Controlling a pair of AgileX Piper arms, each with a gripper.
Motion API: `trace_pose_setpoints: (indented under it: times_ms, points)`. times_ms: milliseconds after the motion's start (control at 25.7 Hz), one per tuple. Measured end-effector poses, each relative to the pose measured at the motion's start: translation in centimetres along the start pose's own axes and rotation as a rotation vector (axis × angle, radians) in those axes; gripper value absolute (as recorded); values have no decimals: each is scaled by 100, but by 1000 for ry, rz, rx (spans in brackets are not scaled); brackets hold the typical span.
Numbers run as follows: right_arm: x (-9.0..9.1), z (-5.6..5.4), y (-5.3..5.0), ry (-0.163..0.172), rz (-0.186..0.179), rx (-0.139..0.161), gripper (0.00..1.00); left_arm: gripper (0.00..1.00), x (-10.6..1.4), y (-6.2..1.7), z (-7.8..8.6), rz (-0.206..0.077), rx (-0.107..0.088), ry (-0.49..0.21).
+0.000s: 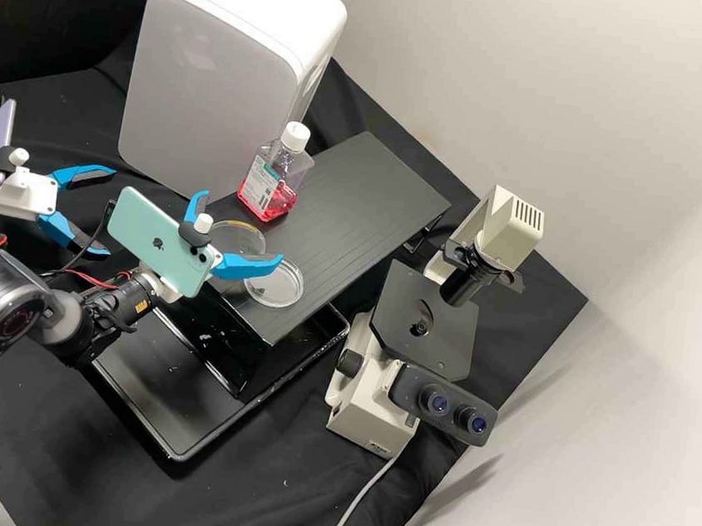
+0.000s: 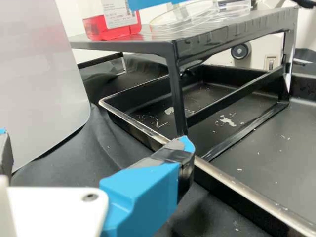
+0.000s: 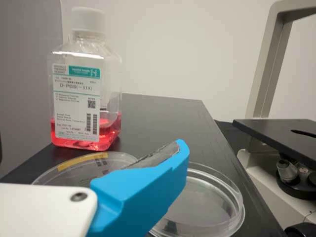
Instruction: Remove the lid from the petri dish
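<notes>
Blue-fingered right gripper — jaws wide apart, above the petri dish on the black shelf.
Dish lies just ahead and below my fingers, a second clear round just beside it; left gripper, also parted, hangs well off — right is nearer.

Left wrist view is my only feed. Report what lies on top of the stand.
Observer: A dish with a yellow strip and a plain dish lie side by side on the black stand.
Operator: Give me the right end effector's state.
Observer: The right end effector is open, the dish with a yellow strip between its fingers as seen from the high view.
Operator: Describe the bottle's top.
Observer: The bottle has its white cap on.
</notes>
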Motion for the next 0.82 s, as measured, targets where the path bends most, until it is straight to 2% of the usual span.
trace_pose_setpoints:
  times_ms: [117,272,350,544,699,816]
  points:
    - [-27,-19,25,6,8,1,100,100,0,0,0,0,0,0]
    - [-88,-19,66,-7,33,12,100,100,7,7,-39,-1,9,-26]
    - [-111,-14,89,-22,51,5,100,100,9,8,-44,-3,8,-42]
    - [-197,-51,124,-55,98,9,100,100,8,7,-36,-4,12,-54]
    - [-299,-72,193,-49,130,31,100,100,8,7,-36,-4,9,-54]
    - [-354,-47,227,-53,143,81,100,100,8,7,-36,-4,9,-54]
